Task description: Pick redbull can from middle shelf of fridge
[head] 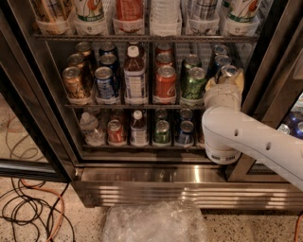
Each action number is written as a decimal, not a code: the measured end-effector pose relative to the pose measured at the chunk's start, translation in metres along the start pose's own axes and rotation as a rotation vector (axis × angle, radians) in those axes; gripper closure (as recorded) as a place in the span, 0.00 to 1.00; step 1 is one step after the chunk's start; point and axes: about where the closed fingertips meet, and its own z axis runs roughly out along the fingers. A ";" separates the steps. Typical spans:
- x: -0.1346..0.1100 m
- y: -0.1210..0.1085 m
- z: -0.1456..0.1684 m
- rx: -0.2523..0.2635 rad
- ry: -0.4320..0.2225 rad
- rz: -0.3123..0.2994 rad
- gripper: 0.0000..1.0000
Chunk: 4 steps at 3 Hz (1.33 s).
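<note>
One slip risk: pincer (232,80) at redbull can (228,71), right end of middle shelf (137,107) in fridge (156,175).
Pincer state: can't tell. If off-centre, can may tip onto green can (195,82) or fall.

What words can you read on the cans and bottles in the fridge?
No words or numbers can be read anywhere.
Red can, green can and blue can on the middle shelf: labels too blurred.
Bottle between them: label too blurred.
Top-shelf bottles: print too blurred.
Redbull can: no readable mark; the gripper is right at it, at the shelf's right end.
</note>
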 end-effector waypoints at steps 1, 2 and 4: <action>-0.010 -0.014 -0.004 -0.011 -0.009 0.115 1.00; -0.011 -0.025 -0.005 -0.023 -0.002 0.210 1.00; -0.013 -0.028 -0.005 -0.017 -0.008 0.245 1.00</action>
